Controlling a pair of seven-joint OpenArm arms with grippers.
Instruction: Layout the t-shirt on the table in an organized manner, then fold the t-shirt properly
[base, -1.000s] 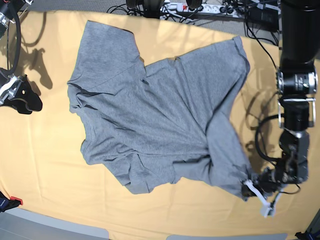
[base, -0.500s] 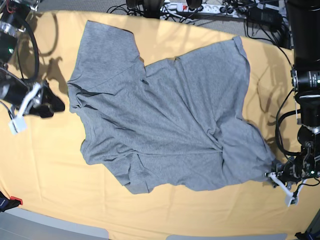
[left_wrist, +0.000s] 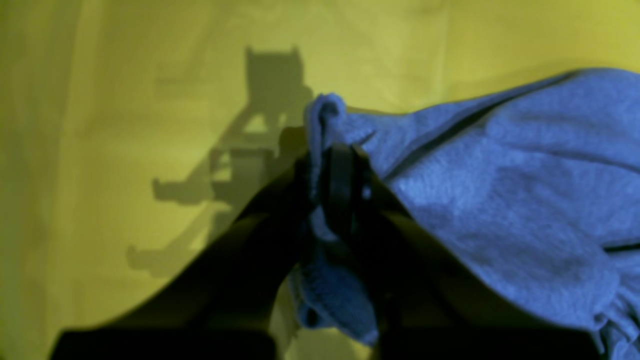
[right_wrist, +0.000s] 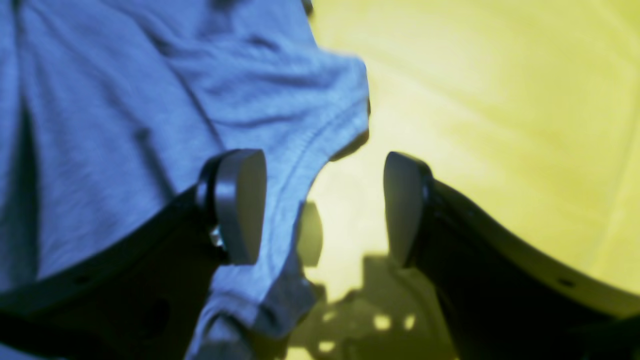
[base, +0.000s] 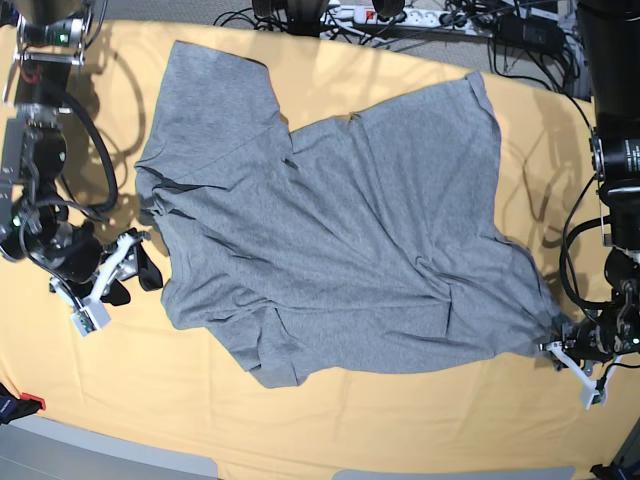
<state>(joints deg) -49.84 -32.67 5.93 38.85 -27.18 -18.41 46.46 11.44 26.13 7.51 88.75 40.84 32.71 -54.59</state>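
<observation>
T-shirt (base: 330, 240) corner clenched in left end effector (base: 556, 345), right end effector (base: 128, 268) released.

t-shirt (base: 330, 230) corner dragged outward, right gripper (base: 125, 270) nearer (jaws apart)

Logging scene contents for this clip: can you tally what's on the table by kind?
Heather-grey cotton t-shirt: 1
Pale yellow-orange cloth-covered table: 1
Robot grippers: 2, the left gripper pinching the shirt corner, the right gripper open at its edge
Total: 4
</observation>
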